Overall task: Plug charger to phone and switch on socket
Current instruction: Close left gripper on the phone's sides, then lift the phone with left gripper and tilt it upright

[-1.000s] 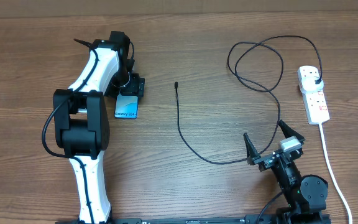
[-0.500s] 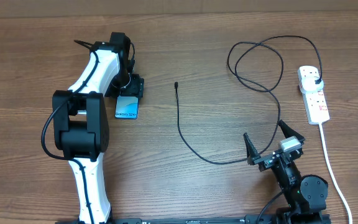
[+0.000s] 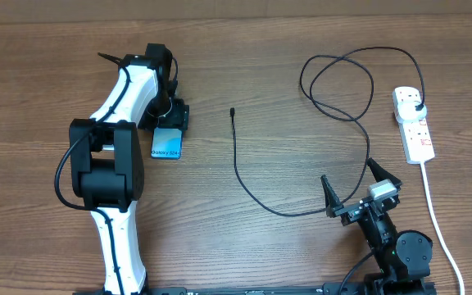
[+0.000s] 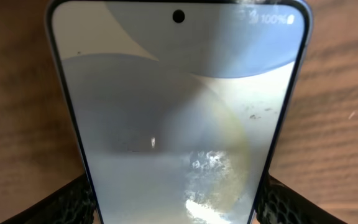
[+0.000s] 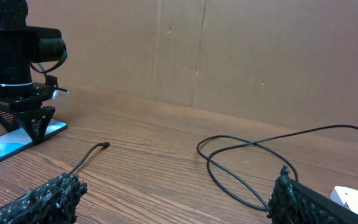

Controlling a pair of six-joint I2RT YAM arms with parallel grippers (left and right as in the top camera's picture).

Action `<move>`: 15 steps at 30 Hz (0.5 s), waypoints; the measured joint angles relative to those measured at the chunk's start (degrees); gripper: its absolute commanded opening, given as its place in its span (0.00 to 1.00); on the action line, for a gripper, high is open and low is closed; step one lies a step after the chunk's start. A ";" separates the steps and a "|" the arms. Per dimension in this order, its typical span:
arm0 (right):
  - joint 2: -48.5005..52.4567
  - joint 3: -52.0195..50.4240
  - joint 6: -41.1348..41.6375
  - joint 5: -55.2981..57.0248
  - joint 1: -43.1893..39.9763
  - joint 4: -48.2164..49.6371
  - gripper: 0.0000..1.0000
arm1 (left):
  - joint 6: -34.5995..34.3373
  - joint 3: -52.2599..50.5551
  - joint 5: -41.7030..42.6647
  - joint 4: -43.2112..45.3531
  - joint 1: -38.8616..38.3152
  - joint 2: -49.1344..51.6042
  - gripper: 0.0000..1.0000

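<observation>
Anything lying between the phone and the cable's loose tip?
Nothing: overhead, only bare tabletop separates the phone from the cable tip.

I see a brown wood-grain table [image 3: 39, 65] filling the overhead view. My right wrist view shows a cardboard wall [image 5: 260, 56] behind it.
</observation>
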 measured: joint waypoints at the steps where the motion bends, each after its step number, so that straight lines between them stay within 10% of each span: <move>1: 0.00 -0.02 0.04 0.00 0.00 -0.02 1.00 | -0.02 0.44 0.00 -0.96 0.00 0.24 0.76; 15: 0.00 0.00 0.04 0.00 0.00 0.02 1.00 | -1.99 8.66 0.17 -8.83 0.00 1.81 0.77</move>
